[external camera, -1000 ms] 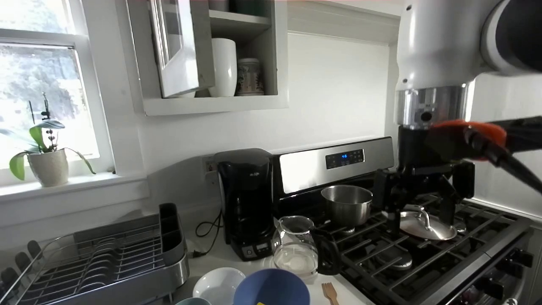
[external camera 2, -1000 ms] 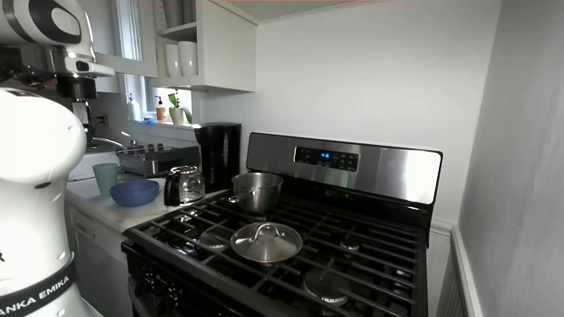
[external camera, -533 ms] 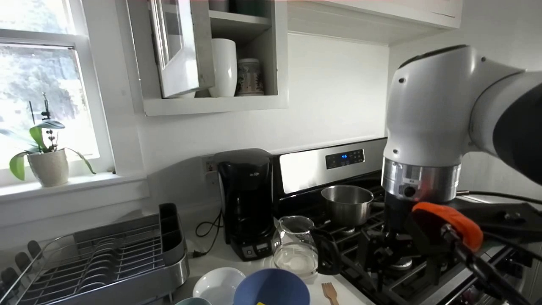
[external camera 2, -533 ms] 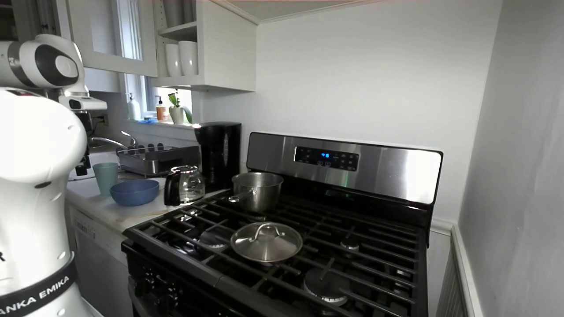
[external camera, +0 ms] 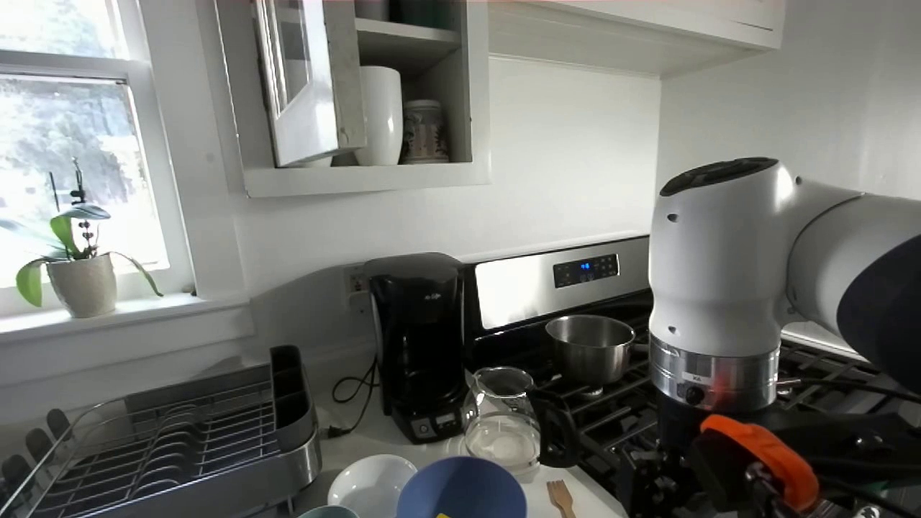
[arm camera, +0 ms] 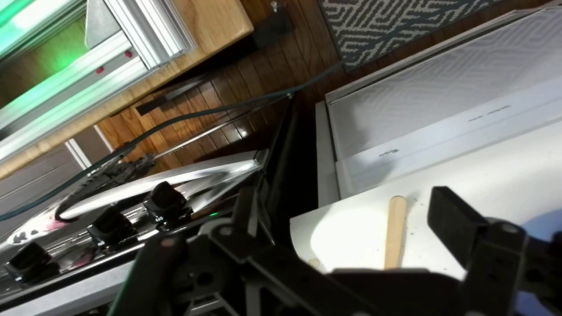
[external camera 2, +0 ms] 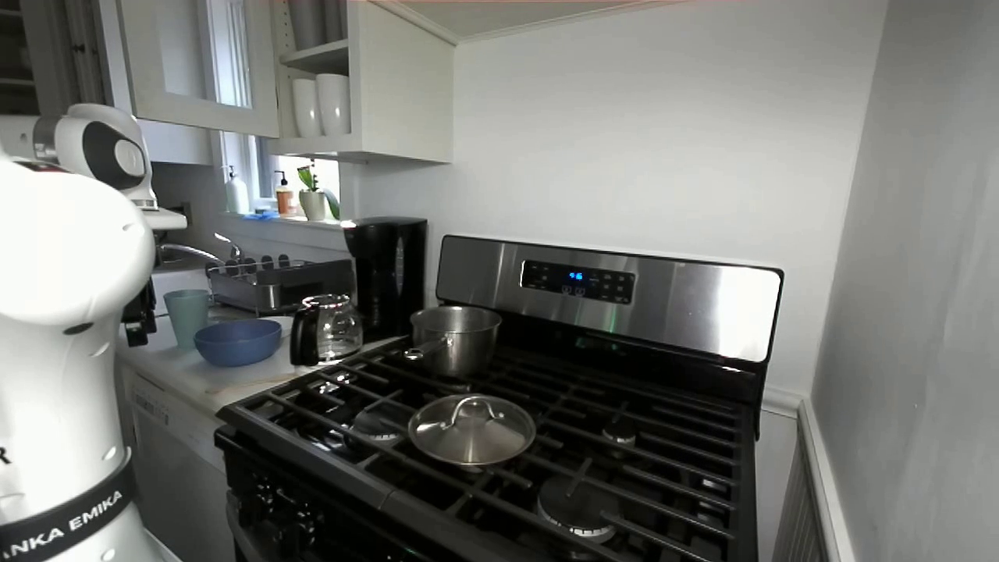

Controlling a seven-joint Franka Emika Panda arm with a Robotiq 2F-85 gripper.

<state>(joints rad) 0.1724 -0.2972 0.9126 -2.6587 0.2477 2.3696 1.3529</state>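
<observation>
The wooden fork is seen flat on the tabletop, just beside the blue bowl; any grasp would best be made with the wide-parted, empty fingers centred across it. Its tines are pointed toward the glass carafe, its long axis set roughly front to back.

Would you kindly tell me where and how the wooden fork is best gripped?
Probably by the middle of the handle, from above, pinching across its narrow width: the wooden fork lies flat on the counter, and this slim, straight stretch should hold steadier than the tines.
</observation>
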